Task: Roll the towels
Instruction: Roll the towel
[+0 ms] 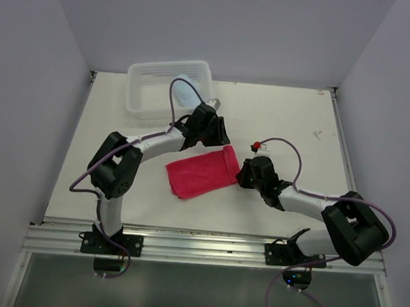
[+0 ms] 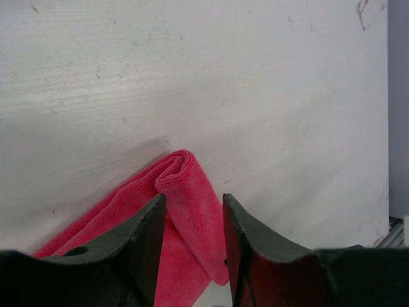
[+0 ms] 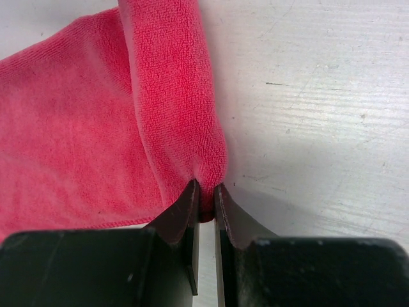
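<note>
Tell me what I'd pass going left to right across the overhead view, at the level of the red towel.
In order: left arm's elbow → red towel → right gripper, pinching the towel's edge → right arm's elbow.

One red towel (image 1: 200,173), one basket (image 1: 134,97)

a towel (image 1: 200,173) lies in the middle of the table (image 1: 290,124). behind it, at the far left, sits a basket (image 1: 142,72) with a second towel (image 1: 186,90) inside. the left gripper (image 1: 218,135) hovers open above the towel's far right corner; the right gripper (image 1: 241,175) pinches its near right corner.
</note>
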Robot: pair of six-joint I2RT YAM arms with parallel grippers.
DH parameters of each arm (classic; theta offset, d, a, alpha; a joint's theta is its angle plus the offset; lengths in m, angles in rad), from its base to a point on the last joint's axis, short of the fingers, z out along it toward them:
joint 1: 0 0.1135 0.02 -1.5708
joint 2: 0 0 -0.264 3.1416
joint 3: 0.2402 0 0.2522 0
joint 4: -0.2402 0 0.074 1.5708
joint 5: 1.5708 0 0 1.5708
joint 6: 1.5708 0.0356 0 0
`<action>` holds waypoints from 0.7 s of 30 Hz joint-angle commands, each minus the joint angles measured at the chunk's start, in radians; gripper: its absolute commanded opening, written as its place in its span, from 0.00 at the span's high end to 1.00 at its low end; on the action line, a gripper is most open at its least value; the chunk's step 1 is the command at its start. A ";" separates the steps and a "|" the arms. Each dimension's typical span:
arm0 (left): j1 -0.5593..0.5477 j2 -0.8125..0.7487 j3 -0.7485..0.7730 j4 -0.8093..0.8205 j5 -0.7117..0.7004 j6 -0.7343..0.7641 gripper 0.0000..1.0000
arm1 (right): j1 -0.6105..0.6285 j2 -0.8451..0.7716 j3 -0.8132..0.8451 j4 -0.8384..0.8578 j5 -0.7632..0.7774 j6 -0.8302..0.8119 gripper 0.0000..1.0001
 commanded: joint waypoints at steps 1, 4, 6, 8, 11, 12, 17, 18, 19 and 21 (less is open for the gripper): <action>0.005 -0.001 0.079 -0.016 0.070 -0.029 0.55 | 0.008 -0.012 0.029 -0.025 0.065 -0.045 1.00; -0.015 0.029 0.127 -0.051 0.058 -0.028 0.52 | 0.011 -0.006 0.027 -0.025 0.071 -0.044 1.00; -0.034 0.056 0.157 -0.062 0.054 -0.017 0.50 | 0.012 -0.005 0.024 -0.022 0.072 -0.045 1.00; -0.047 0.083 0.190 -0.118 0.037 -0.005 0.48 | 0.014 -0.001 0.026 -0.024 0.075 -0.044 1.00; -0.058 0.141 0.237 -0.172 0.028 0.003 0.47 | 0.014 -0.003 0.026 -0.022 0.077 -0.045 1.00; -0.060 0.146 0.240 -0.180 0.023 0.004 0.47 | 0.015 0.000 0.024 -0.021 0.078 -0.045 1.00; -0.077 0.178 0.282 -0.249 -0.026 0.024 0.47 | 0.018 0.009 0.029 -0.018 0.078 -0.044 1.00; -0.078 0.181 0.288 -0.258 -0.034 0.027 0.47 | 0.018 0.012 0.029 -0.016 0.078 -0.045 1.00; -0.081 0.183 0.294 -0.273 -0.054 0.030 0.47 | 0.021 0.014 0.029 -0.016 0.078 -0.041 1.00; -0.083 0.189 0.305 -0.280 -0.069 0.040 0.46 | 0.025 0.018 0.029 -0.013 0.078 -0.039 1.00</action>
